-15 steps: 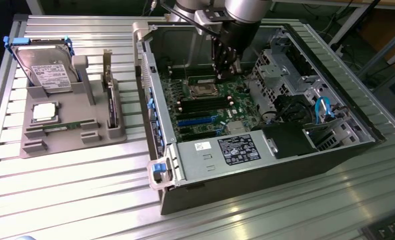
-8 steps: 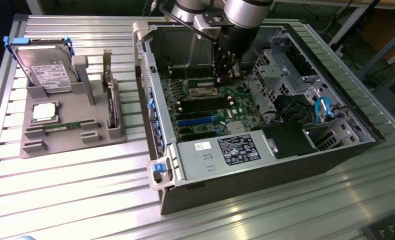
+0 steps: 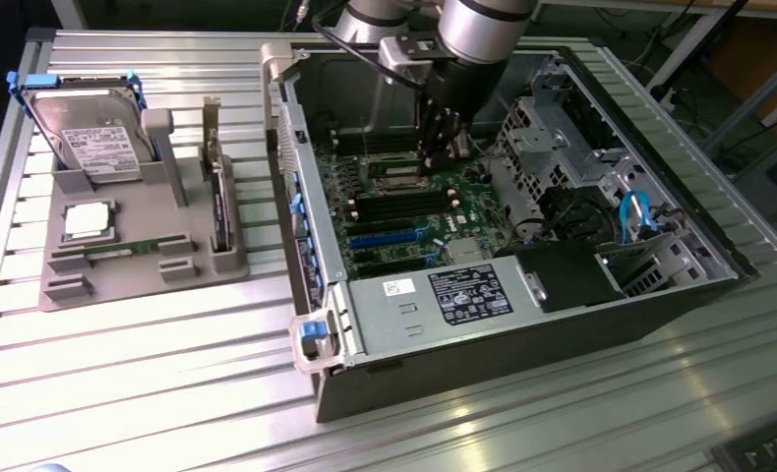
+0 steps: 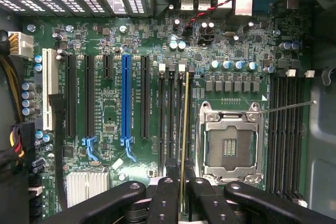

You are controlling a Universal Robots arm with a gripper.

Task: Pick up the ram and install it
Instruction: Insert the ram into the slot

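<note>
The ram [image 4: 185,119] appears edge-on in the wrist view as a thin yellow-green strip. It lies along a black memory slot [image 4: 171,114] beside the CPU socket [image 4: 231,142]. My gripper [image 4: 184,174] is shut on the ram's near end, a black finger [image 4: 167,192] pressing each face. In the exterior view the gripper [image 3: 442,157] reaches down into the open computer case [image 3: 313,187], just above the motherboard [image 3: 422,211] by the socket. Whether the ram is seated in the slot or just over it cannot be told.
A grey holder [image 3: 199,265] at the exterior view's left carries a hard drive [image 3: 93,138] with blue tabs, a chip [image 3: 87,218], an upright dark card [image 3: 215,187] and a slim green strip [image 3: 133,248]. Inside the case, drive cages [image 3: 553,138], cables [image 3: 635,214] and the power supply [image 3: 454,295] surround the board.
</note>
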